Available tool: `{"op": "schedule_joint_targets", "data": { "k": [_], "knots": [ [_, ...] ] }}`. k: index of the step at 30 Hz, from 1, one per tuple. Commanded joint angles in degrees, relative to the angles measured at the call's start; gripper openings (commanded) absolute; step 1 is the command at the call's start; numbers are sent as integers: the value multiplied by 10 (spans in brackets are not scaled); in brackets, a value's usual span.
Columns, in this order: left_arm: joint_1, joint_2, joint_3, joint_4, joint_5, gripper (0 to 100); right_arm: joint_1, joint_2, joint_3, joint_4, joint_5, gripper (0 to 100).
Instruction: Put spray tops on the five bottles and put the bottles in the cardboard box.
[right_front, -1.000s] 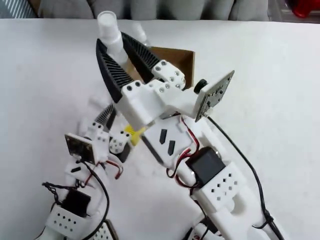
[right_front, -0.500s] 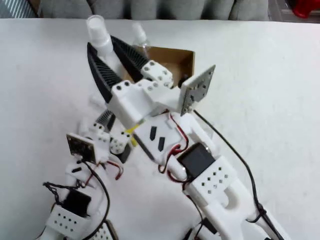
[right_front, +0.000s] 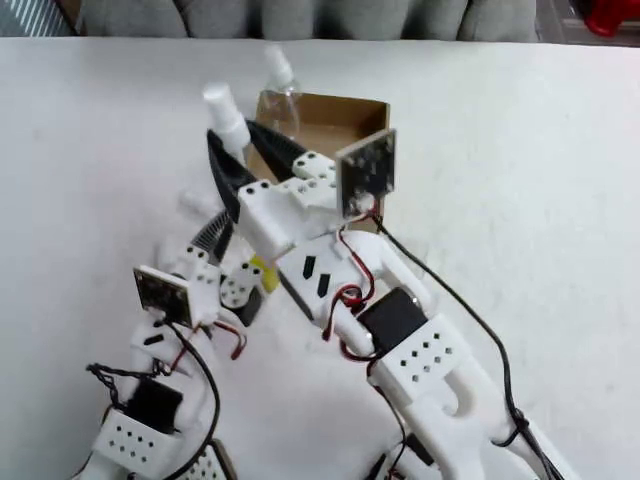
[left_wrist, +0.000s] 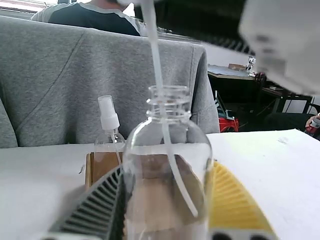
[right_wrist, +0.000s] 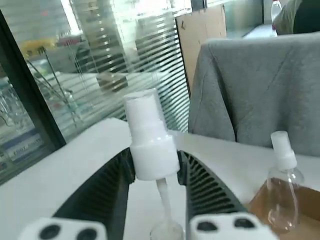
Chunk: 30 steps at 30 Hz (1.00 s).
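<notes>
White table (right_front: 540, 150), box (right_front: 345, 115) holds one capped bottle (right_front: 280, 85). Right gripper (right_wrist: 155, 160) pinches a top (right_wrist: 149, 135), its tube inside the open bottle (left_wrist: 167, 150) that the left gripper (left_wrist: 166, 192) clamps. Looks like four left.

You are working on a flat white counter (right_front: 540, 150) that spans the whole high view, with its far edge running straight across. An open brown cardboard box (right_front: 335, 115) with square walls sits directly on it, toward the far edge and near mid-width. Near the box, on its left in the high view, a small white spray top is held up in the right gripper.
</notes>
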Motion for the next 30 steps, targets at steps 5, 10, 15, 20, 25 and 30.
{"op": "schedule_joint_targets", "data": {
  "k": [5, 10, 15, 20, 25, 30],
  "knots": [
    [4, -14, -7, -22, 3, 21, -14, -15, -114, 195, 0, 225],
    [4, -14, -6, -22, 3, 21, -21, -20, -165, 241, 0, 229],
    [0, -14, -5, -22, 3, 21, -9, -20, -237, 277, 0, 226],
    [-12, -14, -6, -22, 3, 21, -1, -13, -274, 274, 0, 133],
    [-12, -14, -7, -22, 3, 21, -1, 18, -276, 233, 0, 53],
    [-12, -14, -6, -22, 3, 21, 0, 47, -273, 237, 0, 18]
  ]
}}
